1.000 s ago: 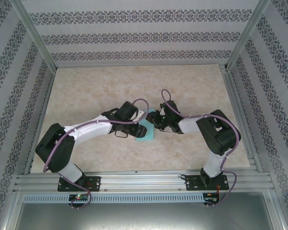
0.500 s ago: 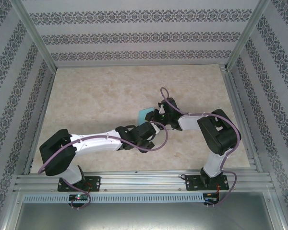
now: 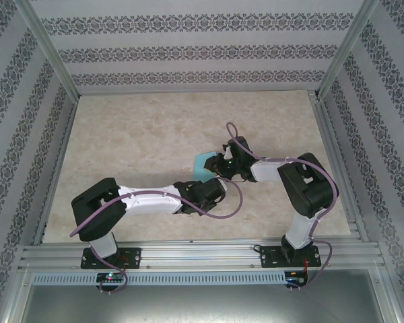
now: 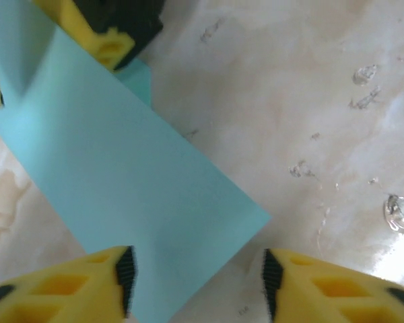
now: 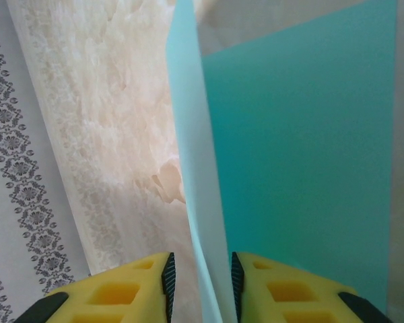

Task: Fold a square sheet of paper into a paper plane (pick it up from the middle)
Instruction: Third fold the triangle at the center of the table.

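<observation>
The square sheet of paper (image 3: 203, 163) is turquoise and folded over; it rests on the table's middle. My right gripper (image 3: 219, 165) is part open around its fold. From the right wrist, the paper (image 5: 303, 148) stands on edge and runs down between my right gripper (image 5: 200, 282)'s pads. My left gripper (image 3: 214, 186) sits just nearer than the paper, pointing at it. In the left wrist view my left gripper (image 4: 196, 282) is open, with the paper (image 4: 135, 188)'s lower corner between its fingers but not clamped. A yellow finger of the right gripper (image 4: 111, 37) shows at the paper's far end.
The marbled beige table (image 3: 135, 128) is bordered by aluminium rails (image 3: 188, 252) at the front and patterned walls (image 3: 188, 50) on three sides. Both arms meet near the centre, their purple cables (image 3: 222, 212) looping close by.
The paper has stayed in about the same place at the right gripper. My left arm has swung from the paper's left side round to its near side.
</observation>
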`<action>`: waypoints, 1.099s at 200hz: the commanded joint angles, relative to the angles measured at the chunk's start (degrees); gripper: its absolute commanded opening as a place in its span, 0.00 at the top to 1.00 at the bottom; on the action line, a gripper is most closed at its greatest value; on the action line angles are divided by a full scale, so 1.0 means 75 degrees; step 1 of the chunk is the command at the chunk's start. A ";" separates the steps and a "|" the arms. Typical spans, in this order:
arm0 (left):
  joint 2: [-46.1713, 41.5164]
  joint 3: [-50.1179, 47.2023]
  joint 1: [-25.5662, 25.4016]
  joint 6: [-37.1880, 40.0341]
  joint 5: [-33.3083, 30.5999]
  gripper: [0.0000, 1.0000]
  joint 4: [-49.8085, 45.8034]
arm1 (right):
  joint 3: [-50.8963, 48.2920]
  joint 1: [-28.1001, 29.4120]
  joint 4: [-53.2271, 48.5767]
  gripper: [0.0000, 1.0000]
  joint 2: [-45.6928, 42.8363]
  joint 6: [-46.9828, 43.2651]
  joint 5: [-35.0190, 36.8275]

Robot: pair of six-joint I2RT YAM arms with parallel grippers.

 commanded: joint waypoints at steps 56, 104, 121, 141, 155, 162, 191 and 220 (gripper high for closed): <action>-0.0350 0.0074 -0.0033 -0.0126 -0.0255 0.89 0.0371 | 0.0119 -0.0211 -0.0460 0.66 -0.0153 -0.0557 -0.0245; -0.0606 0.0108 0.0744 -0.0551 0.1584 1.00 0.0255 | 0.0044 -0.0498 -0.1008 0.59 -0.0628 -0.0952 -0.0168; -0.0712 0.0035 0.1236 -0.0760 0.2756 1.00 0.0378 | 0.0166 -0.0655 -0.1724 0.57 -0.0862 -0.1346 -0.0014; -0.0633 0.0194 0.1841 -0.0962 0.4141 1.00 0.0213 | 0.0231 -0.0780 -0.2748 0.56 -0.1447 -0.1805 0.0937; -0.0549 0.0151 0.2136 -0.1034 0.4825 1.00 0.0335 | 0.0284 -0.0829 -0.2975 0.56 -0.1778 -0.2131 0.1226; -0.0474 0.0183 0.2267 -0.1140 0.5034 1.00 0.0330 | 0.0342 -0.0834 -0.3003 0.58 -0.1857 -0.2206 0.1212; -0.0218 0.0212 0.2653 -0.1428 0.6007 1.00 0.0587 | 0.0676 -0.0742 -0.2415 0.76 -0.1494 -0.2142 0.0259; -0.0014 0.0303 0.2953 -0.1588 0.6535 1.00 0.0614 | 0.1271 -0.0509 -0.2282 0.83 -0.0550 -0.2093 -0.0080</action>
